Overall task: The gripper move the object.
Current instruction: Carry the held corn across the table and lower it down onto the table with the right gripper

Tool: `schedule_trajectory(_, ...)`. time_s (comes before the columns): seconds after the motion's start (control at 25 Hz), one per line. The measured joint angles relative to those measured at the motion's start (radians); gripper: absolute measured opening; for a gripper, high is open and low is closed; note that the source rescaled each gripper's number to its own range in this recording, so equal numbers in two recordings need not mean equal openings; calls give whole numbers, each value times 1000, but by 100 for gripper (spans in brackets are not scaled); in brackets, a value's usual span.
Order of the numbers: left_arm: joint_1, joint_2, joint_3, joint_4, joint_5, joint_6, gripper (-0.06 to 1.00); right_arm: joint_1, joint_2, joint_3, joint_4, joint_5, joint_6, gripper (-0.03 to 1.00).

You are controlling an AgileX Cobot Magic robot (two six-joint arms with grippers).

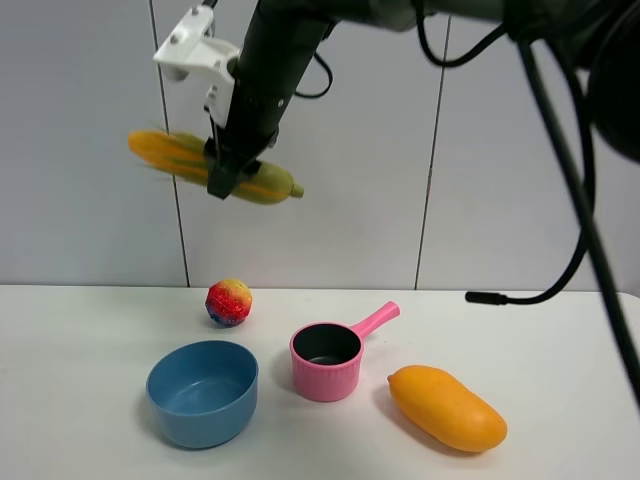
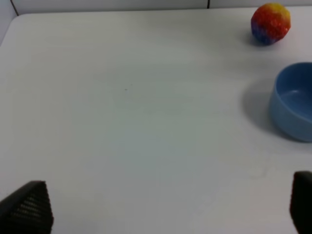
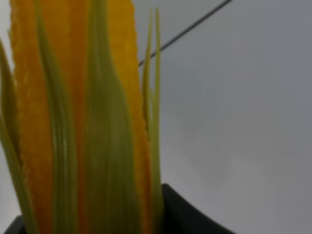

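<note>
The toy corn cob (image 1: 165,152), with a green husk and a yellow-orange end, hangs high in the air in front of the grey wall, lying roughly level. My right gripper (image 1: 226,172) reaches across to the upper left of the exterior view and is shut on the cob's middle. The right wrist view shows the cob (image 3: 73,122) close up, with a dark finger (image 3: 187,217) beside it. My left gripper (image 2: 165,207) is open and empty, high over the bare white table (image 2: 126,122). It does not show in the exterior view.
On the table stand a red-yellow ball (image 1: 229,302), a blue bowl (image 1: 202,392), a pink pot (image 1: 326,360) with its handle to the back right, and an orange mango (image 1: 446,407). The ball (image 2: 270,23) and bowl (image 2: 295,102) also show in the left wrist view. Black cables (image 1: 575,220) hang at right.
</note>
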Motion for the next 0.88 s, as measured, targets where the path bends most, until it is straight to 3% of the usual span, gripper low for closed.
schedule_trajectory(0.48,0,0,0,0,0,0,100,16,183,0,88,-105,-82,0)
schedule_trajectory(0.88,0,0,0,0,0,0,100,27,271,0,50,-99,-79,0)
